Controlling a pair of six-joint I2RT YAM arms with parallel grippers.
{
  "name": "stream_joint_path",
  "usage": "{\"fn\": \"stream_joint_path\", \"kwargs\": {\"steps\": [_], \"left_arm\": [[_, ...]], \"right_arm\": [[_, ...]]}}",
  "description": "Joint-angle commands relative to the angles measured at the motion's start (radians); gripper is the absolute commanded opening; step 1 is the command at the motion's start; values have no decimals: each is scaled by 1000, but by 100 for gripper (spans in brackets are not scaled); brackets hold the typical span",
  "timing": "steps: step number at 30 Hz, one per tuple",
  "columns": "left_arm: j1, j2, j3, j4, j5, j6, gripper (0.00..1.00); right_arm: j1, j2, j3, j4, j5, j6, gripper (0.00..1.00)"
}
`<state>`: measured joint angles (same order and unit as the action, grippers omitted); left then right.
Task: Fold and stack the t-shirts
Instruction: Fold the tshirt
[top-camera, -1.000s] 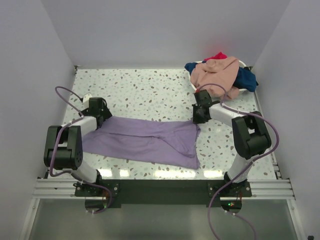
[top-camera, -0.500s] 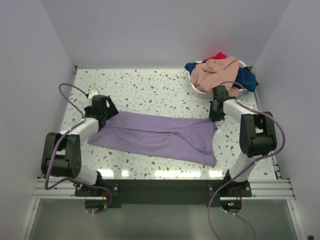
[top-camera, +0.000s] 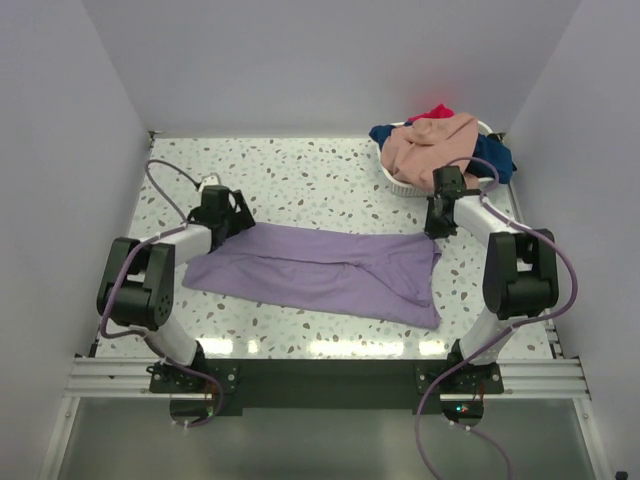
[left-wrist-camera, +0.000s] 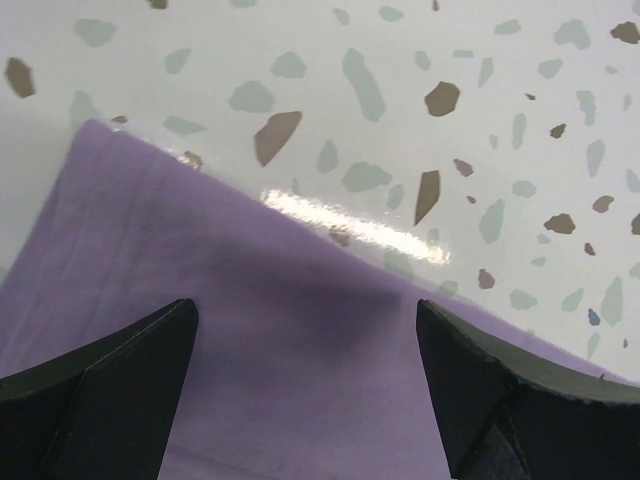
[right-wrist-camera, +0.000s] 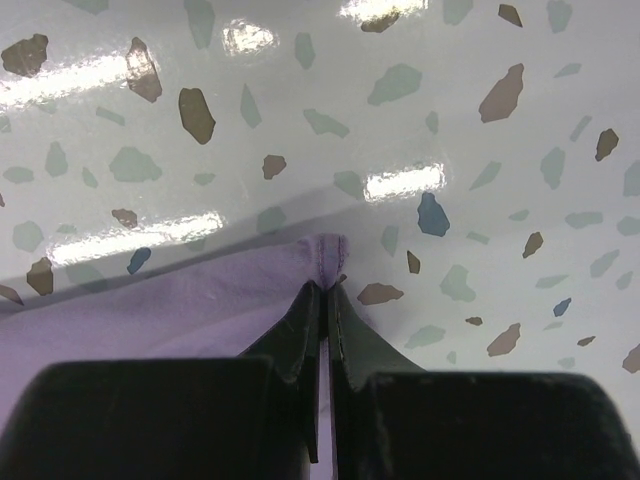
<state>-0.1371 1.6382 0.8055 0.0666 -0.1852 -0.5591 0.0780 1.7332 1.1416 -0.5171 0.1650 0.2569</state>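
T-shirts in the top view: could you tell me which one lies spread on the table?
The lavender-purple t-shirt; the peach-pink, navy and red ones are heaped in the white basket.

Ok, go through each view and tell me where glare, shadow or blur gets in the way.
Top external: light strips glare off the table at its near edge. Left wrist: a bright streak beside the lavender shirt, and shadow on it under the left tool. Right wrist: glare patches on the table; the right tool is a dark, soft mass near the lens.

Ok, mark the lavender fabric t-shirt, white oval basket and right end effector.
lavender fabric t-shirt (top-camera: 320, 270): top view, cloth's middle.
white oval basket (top-camera: 400, 184): top view, near rim.
right end effector (right-wrist-camera: 326, 290): right wrist view, between closed fingertips.
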Motion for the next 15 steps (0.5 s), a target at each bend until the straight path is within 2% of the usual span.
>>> {"fn": "stream_joint_path", "kwargs": {"steps": [1,8,15], "left_arm": [[-32,49,101,82,39,-13,96],[-44,218,187,87,81,-56,96],[-42,238,127,91,23,-97,97]], "right_arm": [[-1,-43,23,-14,-7,-10,0],[-1,-58,7,-18,24,-2,0],[-29,-81,-20,-11,42,33,5]]}}
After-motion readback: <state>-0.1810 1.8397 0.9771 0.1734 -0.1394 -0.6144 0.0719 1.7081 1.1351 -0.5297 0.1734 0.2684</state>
